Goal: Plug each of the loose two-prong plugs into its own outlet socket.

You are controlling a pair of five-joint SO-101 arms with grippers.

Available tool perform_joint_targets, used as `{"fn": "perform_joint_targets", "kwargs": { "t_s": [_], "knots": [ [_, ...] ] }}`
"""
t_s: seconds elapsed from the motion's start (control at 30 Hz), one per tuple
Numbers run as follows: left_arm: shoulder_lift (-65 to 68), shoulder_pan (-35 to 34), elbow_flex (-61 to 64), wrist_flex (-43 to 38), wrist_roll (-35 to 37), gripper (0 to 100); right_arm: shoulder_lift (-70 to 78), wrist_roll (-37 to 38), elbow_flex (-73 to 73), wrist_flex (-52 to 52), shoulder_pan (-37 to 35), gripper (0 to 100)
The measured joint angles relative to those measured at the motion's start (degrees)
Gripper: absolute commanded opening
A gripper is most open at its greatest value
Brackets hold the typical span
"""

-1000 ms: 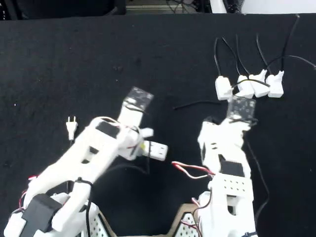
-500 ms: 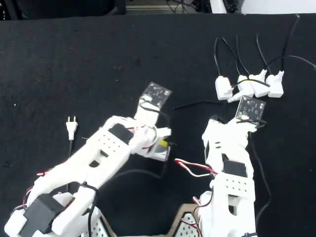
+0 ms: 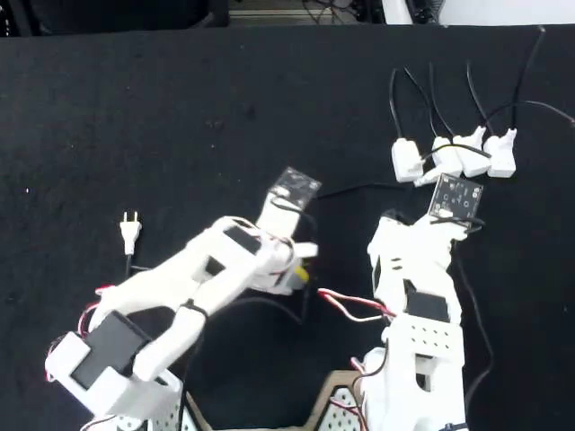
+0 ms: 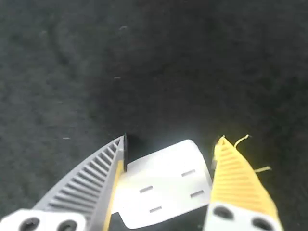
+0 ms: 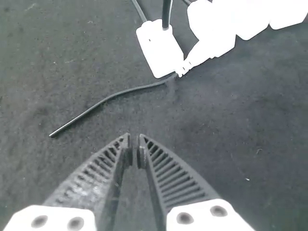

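A loose white two-prong plug (image 3: 130,229) lies at the table's left on a black cord, prongs pointing to the far side. Several white socket blocks (image 3: 454,154) with black cords sit in a row at the far right. My left arm (image 3: 238,256) stretches toward the middle of the table. In the left wrist view my left gripper (image 4: 172,141) is part open around a white slotted socket block (image 4: 163,185), which lies between the grey and yellow fingers. My right gripper (image 5: 134,153) is shut on nothing, just short of the nearest socket block (image 5: 159,48).
A loose black wire (image 3: 350,190) lies on the black cloth between the two arms, ending near the socket row (image 5: 110,98). The right arm (image 3: 413,269) stands at the right. The table's far edge runs along the back.
The left arm has moved a little right toward the table's middle. The right arm shifted slightly right a second ago and has held still since.
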Motion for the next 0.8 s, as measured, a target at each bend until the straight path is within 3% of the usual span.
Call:
{"fn": "perform_joint_targets", "kwargs": {
  "t_s": [0.5, 0.8],
  "knots": [
    [0.4, -14.5, -4.8, 1.3, -2.8, 29, 0.0, 0.0, 0.0, 0.0, 0.0, 1.8],
    [-10.5, -22.8, -13.9, 17.7, -3.3, 29, 0.0, 0.0, 0.0, 0.0, -0.1, 1.8]
  ]
}}
